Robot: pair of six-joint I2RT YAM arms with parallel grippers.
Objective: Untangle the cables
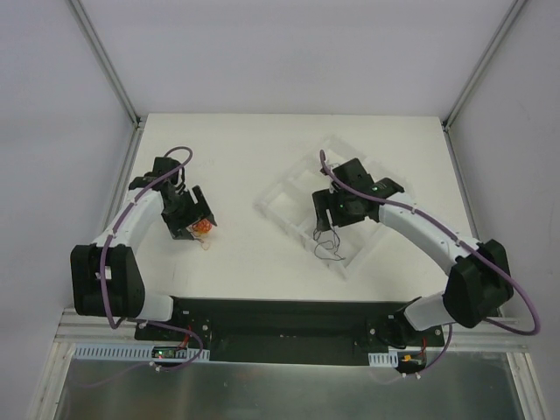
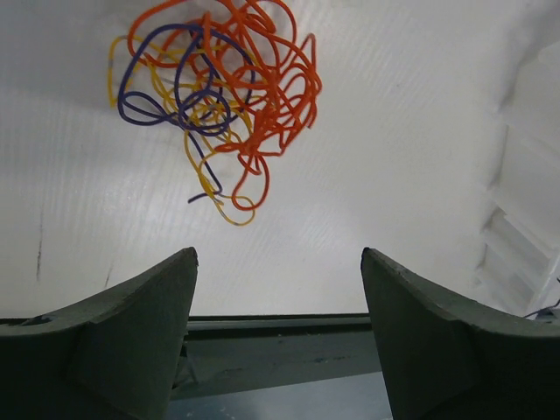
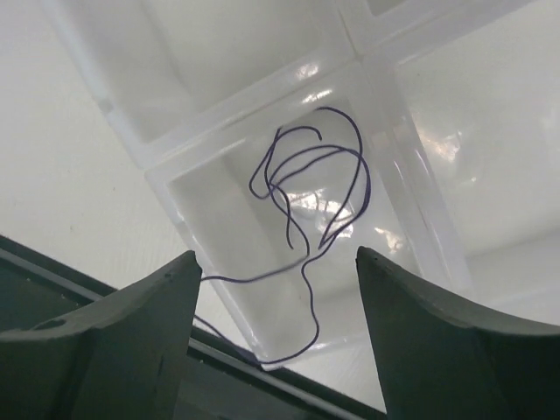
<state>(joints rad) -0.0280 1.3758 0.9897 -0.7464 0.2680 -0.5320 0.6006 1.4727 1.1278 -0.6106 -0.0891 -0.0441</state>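
Note:
A tangled ball of thin cables (image 2: pixel 223 96), orange-red, yellow and dark purple, lies on the white table just beyond my left gripper (image 2: pixel 278 262). That gripper is open and empty, and its jaws stand short of the ball. From above, the ball (image 1: pixel 203 227) sits at the left gripper's (image 1: pixel 196 219) tips. One loose dark purple cable (image 3: pixel 315 175) lies curled in a compartment of the clear plastic tray (image 3: pixel 254 114), with one strand trailing over the tray's near wall. My right gripper (image 3: pixel 276 262) hovers open above it, holding nothing. From above, this cable (image 1: pixel 327 247) lies below the right gripper (image 1: pixel 332 226).
The clear tray (image 1: pixel 280 197) with several compartments lies tilted on the middle-right of the table. A black base strip (image 1: pixel 280 315) runs along the near edge. White walls with metal posts enclose the table on three sides.

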